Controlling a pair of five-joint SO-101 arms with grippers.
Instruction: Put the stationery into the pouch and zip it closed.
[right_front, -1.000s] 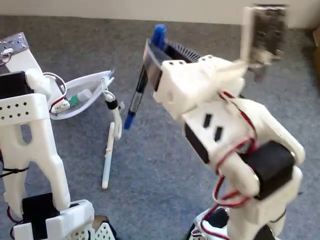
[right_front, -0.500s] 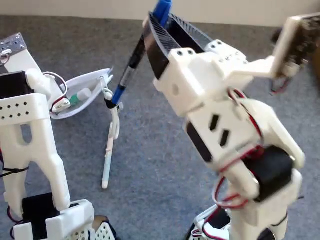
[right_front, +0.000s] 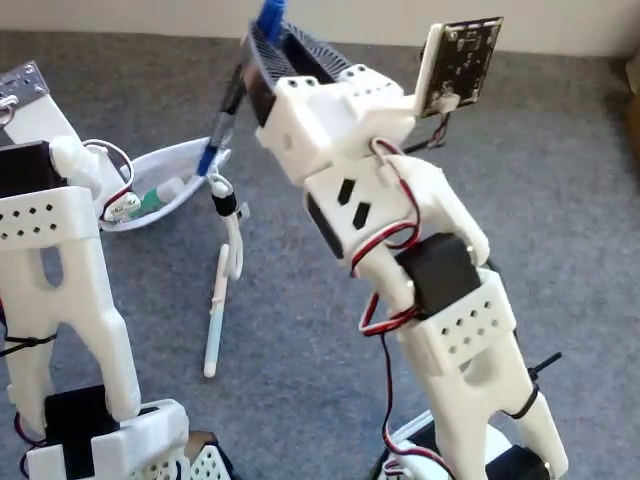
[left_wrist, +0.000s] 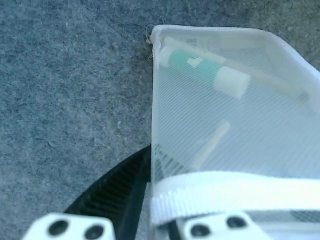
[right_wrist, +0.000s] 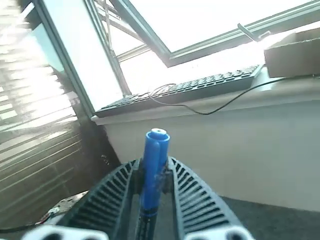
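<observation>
Right gripper (right_wrist: 153, 172) jaws narrow, clamping blue pen (right_wrist: 156, 145) raised over table; left gripper (left_wrist: 155, 210) jaws pinch pouch (left_wrist: 240, 130) zipper edge.

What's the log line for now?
right jaws: shut on blue pen | left jaws: shut on mesh pouch | white pen: on carpet
</observation>
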